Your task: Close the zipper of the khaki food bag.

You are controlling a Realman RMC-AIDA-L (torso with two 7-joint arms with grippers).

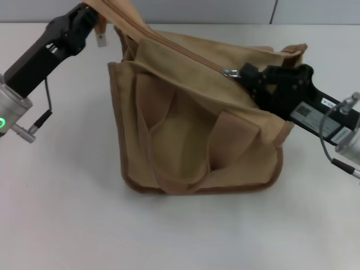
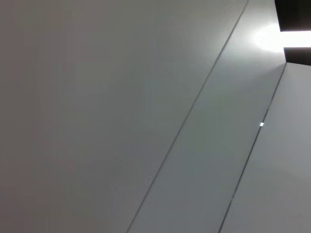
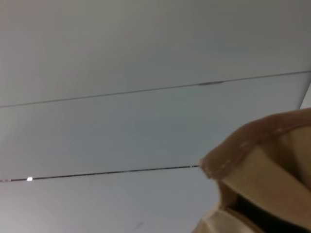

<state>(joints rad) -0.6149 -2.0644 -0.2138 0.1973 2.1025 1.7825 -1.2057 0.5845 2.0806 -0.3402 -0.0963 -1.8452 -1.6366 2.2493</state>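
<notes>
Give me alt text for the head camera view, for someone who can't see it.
A khaki food bag sits on a white table between two black robot arms. The left tool holds up the bag's top corner at the end of the zipper, while the right tool is at the silver pull tab, partway along the zipper.

Both arms end in black, angular grippers on silver wrist cuffs. The left gripper point(image 1: 90, 22) trails a thin black cable and a green light; the right gripper point(image 1: 247, 76) carries white labels.
</notes>
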